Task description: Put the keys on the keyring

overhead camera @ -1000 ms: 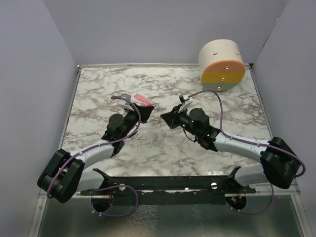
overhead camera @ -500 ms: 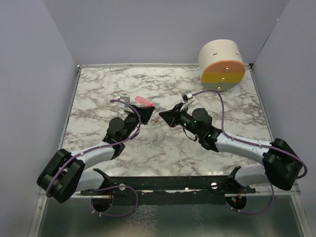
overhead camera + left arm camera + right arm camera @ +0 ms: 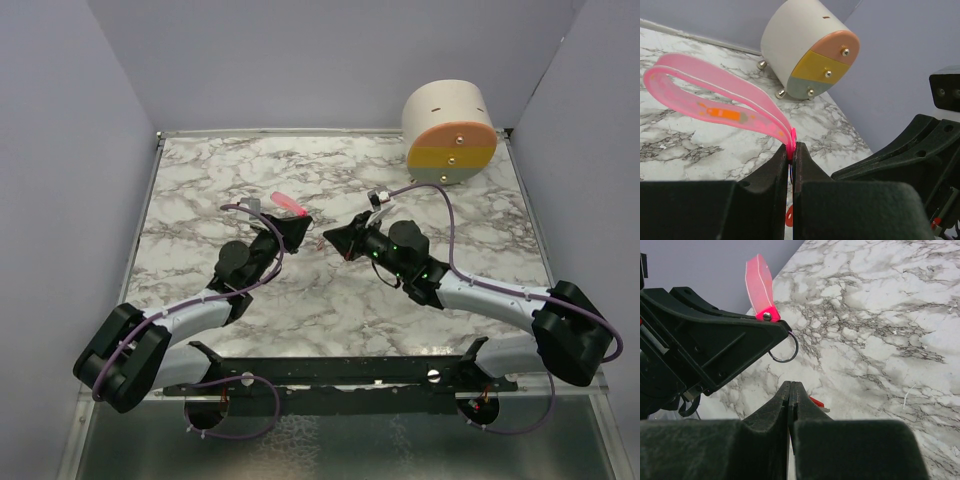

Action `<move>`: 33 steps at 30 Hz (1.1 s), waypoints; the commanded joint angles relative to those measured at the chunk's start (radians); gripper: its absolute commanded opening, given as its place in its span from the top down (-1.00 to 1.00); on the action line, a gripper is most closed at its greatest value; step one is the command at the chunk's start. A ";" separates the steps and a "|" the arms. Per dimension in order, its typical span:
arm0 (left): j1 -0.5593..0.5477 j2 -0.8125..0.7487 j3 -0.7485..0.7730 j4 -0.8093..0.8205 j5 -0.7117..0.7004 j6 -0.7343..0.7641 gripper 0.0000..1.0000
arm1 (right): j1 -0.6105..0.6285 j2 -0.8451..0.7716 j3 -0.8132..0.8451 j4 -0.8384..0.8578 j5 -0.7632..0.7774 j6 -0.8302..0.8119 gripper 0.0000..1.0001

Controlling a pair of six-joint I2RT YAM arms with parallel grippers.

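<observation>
My left gripper [image 3: 791, 146] is shut on the keyring's pink strap [image 3: 715, 97], which loops up and to the left from the jaw tips. In the right wrist view the strap [image 3: 760, 285] stands above the left fingers [image 3: 725, 347]. The thin metal ring [image 3: 784, 351] hangs free below those fingers, above the marble. My right gripper [image 3: 790, 384] is shut with nothing in it, its tip just short of the ring. The red-headed key [image 3: 816, 401] is up above the table beside the right finger. In the top view the two tips, left [image 3: 297, 228] and right [image 3: 330, 238], nearly meet.
A white drum [image 3: 450, 130] with a peach, yellow and green face stands at the back right, and the left wrist view shows this drum [image 3: 807, 50] too. Grey walls close three sides. The marble table [image 3: 200, 190] runs out to a raised rim.
Both arms have shifted slightly. The right gripper's tip has edged left, towards the ring. The left gripper has kept its hold on the strap and turned a little. Both grippers have stayed shut.
</observation>
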 commanded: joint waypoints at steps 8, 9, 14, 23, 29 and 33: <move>-0.007 0.020 -0.016 0.094 -0.019 -0.002 1.00 | 0.007 0.008 0.017 0.029 -0.019 0.024 0.99; -0.009 0.026 -0.014 0.097 -0.017 -0.003 1.00 | 0.007 0.010 0.017 0.034 -0.023 0.028 0.98; -0.018 0.056 -0.007 0.120 -0.013 -0.008 1.00 | 0.007 0.013 0.025 0.047 -0.026 0.039 0.99; -0.039 0.086 0.002 0.146 -0.010 -0.011 1.00 | 0.006 0.020 0.031 0.056 -0.031 0.048 0.99; -0.050 0.095 0.010 0.153 -0.010 -0.010 1.00 | 0.006 0.029 0.036 0.063 -0.032 0.054 0.99; -0.054 0.097 0.011 0.155 -0.010 -0.007 1.00 | 0.007 0.031 0.038 0.065 -0.032 0.056 0.98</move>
